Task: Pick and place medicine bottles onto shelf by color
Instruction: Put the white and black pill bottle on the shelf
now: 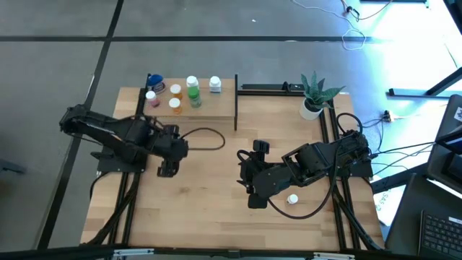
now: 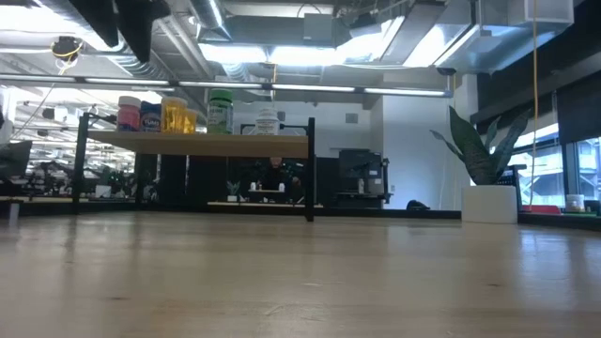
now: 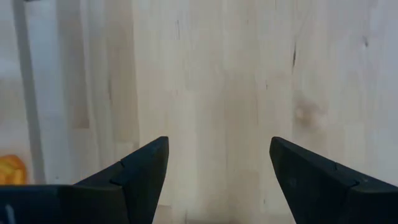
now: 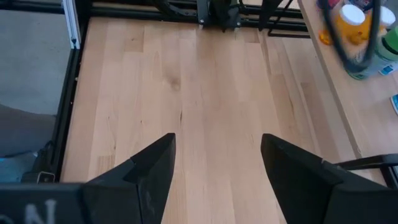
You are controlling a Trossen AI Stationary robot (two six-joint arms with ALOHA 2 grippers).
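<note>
The shelf (image 1: 191, 108) stands at the table's far left and carries several bottles: blue (image 1: 155, 81), pink (image 1: 151, 97), two orange (image 1: 175, 90), green (image 1: 193, 91) and white (image 1: 215, 84). The low view shows them in a row on the shelf (image 2: 197, 141). Another white-capped bottle (image 1: 293, 198) lies on the table, beside the right arm. My left gripper (image 1: 167, 170) hangs open over bare wood in front of the shelf (image 3: 217, 152). My right gripper (image 1: 245, 173) is open at mid-table, pointing toward the left edge (image 4: 217, 149). Neither holds anything.
A potted green plant (image 1: 314, 97) stands at the far right corner of the table. A black cable (image 1: 206, 137) loops from my left arm above the wood in front of the shelf. Black frame rails (image 1: 328, 130) run along the table's sides. Bare wood lies between the two grippers.
</note>
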